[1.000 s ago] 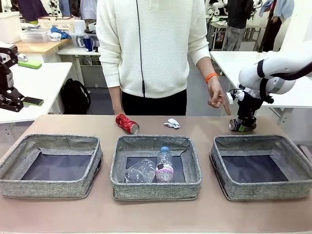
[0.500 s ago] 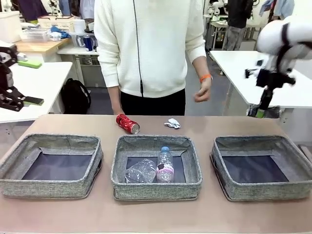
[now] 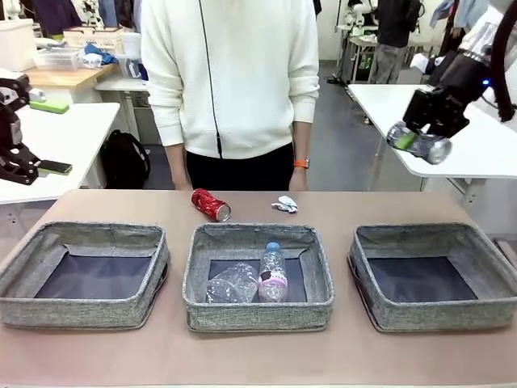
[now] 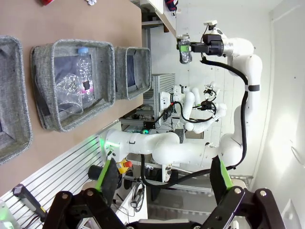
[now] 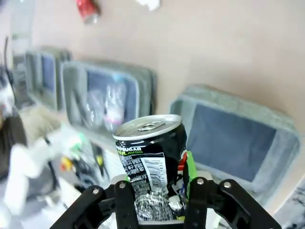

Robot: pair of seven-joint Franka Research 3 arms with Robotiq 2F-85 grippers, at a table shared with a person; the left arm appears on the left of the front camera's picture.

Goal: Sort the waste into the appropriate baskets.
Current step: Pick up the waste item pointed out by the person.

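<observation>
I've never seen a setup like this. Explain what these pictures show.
Two white robot arms share a table with a person standing opposite. One picture looks across from the robot's side; the other two come from wrist cameras. Three grey baskets stand on the table; the middle basket holds two clear bottles. A red can and a paper wad lie beyond it. The right gripper holds a dark can in the air; the left gripper is open, empty.

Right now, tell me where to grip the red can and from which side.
Grip the red can across the middle of its body, coming down from above. It lies on its side, slanted, so turn the jaws to close across its width. The middle basket stands close before its front end, so a low approach from there looks blocked.
</observation>
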